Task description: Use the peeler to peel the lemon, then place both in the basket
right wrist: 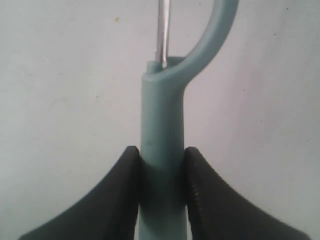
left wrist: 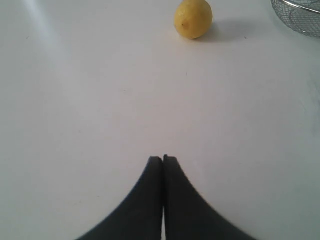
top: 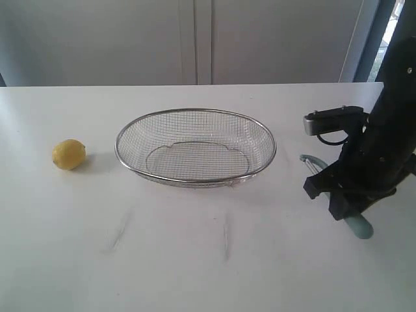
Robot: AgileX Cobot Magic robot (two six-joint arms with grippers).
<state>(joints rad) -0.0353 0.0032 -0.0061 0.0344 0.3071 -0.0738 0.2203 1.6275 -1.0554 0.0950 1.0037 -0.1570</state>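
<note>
The yellow lemon [top: 69, 155] lies on the white table left of the basket [top: 195, 116], a wide oval of silver wire mesh at mid-table. In the left wrist view the lemon [left wrist: 193, 18] sits well ahead of my left gripper [left wrist: 163, 159], which is shut on nothing; that arm is out of the exterior view. At the right, my right gripper [top: 348, 207] is shut on the teal handle of the peeler [top: 359, 227], whose curved head [top: 312, 161] points toward the basket. The right wrist view shows both pads [right wrist: 131, 165] pressing the peeler's handle [right wrist: 162, 130].
The basket's rim [left wrist: 295, 15] shows at one corner of the left wrist view. Faint streaks [top: 120, 231] mark the table in front of the basket. A grey wall runs behind the table's far edge.
</note>
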